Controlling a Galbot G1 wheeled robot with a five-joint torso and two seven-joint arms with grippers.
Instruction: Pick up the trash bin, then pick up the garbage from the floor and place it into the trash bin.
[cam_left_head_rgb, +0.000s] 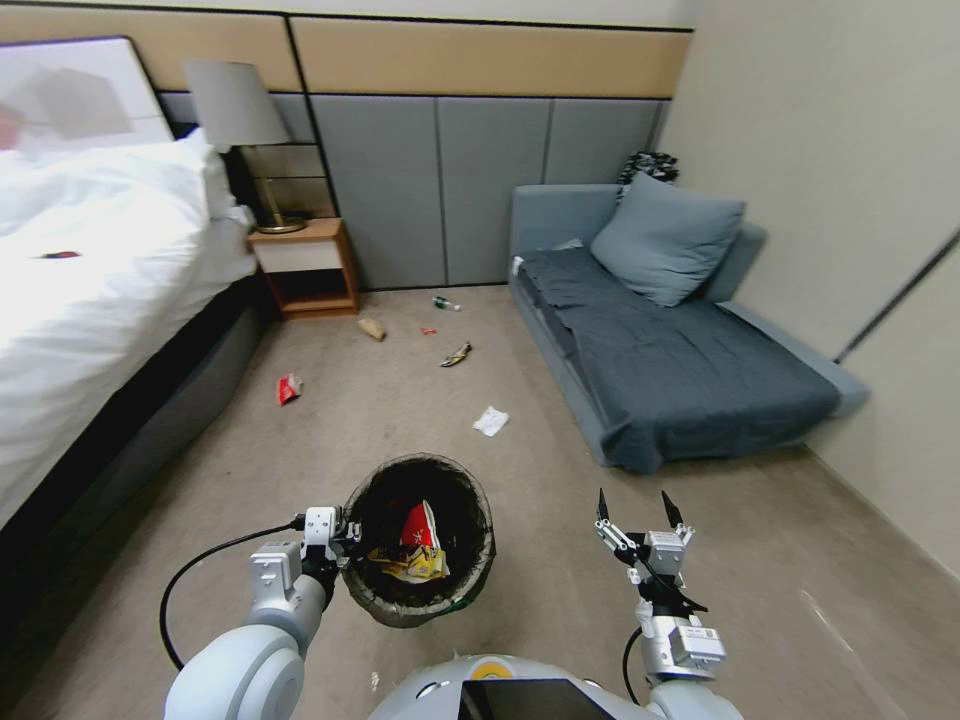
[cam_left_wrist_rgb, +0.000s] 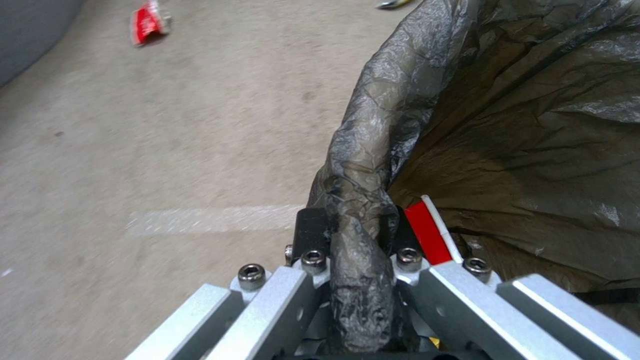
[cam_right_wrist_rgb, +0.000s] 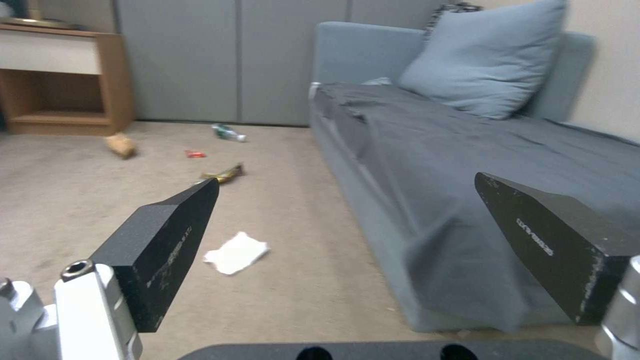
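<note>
While the small round dark trash bin lined with a dark bag (cam_left_head_rgb: 420, 540) is held off the beige carpeted floor (cam_left_head_rgb: 560, 600) by its rim, clamped in the left gripper (cam_left_wrist_rgb: 353, 235), the right gripper (cam_left_head_rgb: 636, 512) is kept spread and empty. Slipping of the thin bag could tip the bin. Farther off, crumpled white tissue (cam_left_head_rgb: 490, 421) lies untouched. Fingertip lettering is probably unreadable

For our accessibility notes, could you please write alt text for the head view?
The left gripper holds the trash bin by its rim, wrappers already inside, while the open right gripper hangs empty beside it. Ahead, the floor carries a white tissue, a red packet and more litter between bed and sofa.
</note>
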